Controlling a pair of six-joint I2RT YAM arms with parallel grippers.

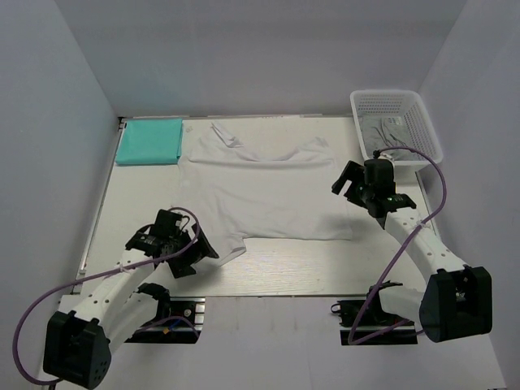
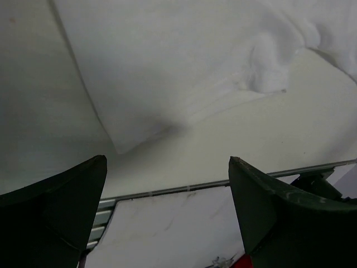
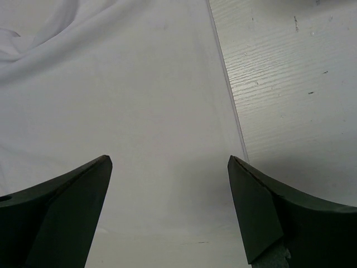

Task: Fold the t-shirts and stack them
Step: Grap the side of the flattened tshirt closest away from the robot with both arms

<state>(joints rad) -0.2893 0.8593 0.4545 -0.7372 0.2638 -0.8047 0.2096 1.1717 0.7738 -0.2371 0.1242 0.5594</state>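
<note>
A white t-shirt (image 1: 268, 191) lies spread flat across the middle of the table, collar toward the left. A teal t-shirt (image 1: 149, 140) lies folded at the back left corner. My left gripper (image 1: 201, 256) is open and empty, just off the white shirt's near left sleeve end; in the left wrist view (image 2: 167, 160) that sleeve end lies ahead of the jaws. My right gripper (image 1: 348, 184) is open and empty above the shirt's right side edge. The right wrist view (image 3: 169, 159) shows the white cloth (image 3: 111, 95) under the jaws.
A white mesh basket (image 1: 425, 122) holding grey cloth stands at the back right, just behind the right arm. The table's near edge rail (image 2: 195, 183) runs close under the left gripper. Bare wood-grain table (image 3: 290, 84) lies right of the shirt.
</note>
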